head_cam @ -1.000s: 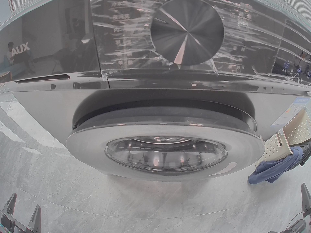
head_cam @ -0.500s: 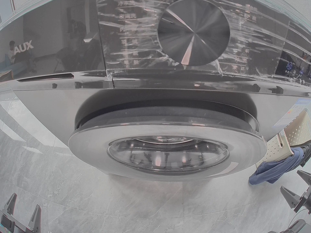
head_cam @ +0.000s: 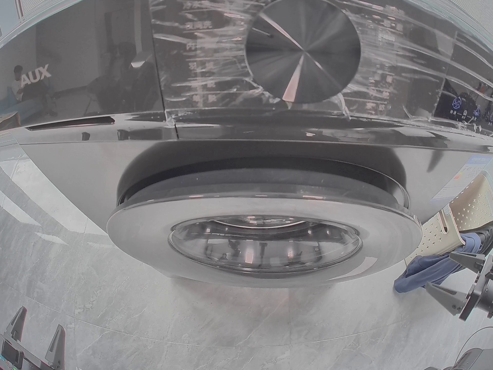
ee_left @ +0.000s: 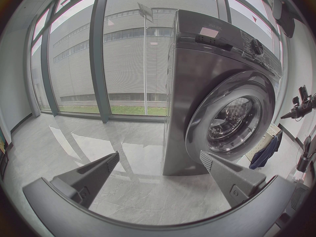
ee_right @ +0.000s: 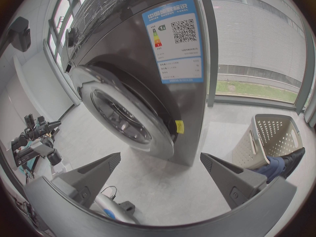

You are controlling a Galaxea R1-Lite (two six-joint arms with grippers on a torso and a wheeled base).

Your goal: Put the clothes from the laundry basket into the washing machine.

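Washing machine (head_cam: 257, 150) closed, clothes (head_cam: 429, 269) draped over basket (head_cam: 470, 211)

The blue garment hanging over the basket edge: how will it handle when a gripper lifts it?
The blue garment looks floppy: it droops over the laundry basket rim toward the floor, so it will likely sag and trail. It seems light, thin cloth. A dark piece beside it might drag along.
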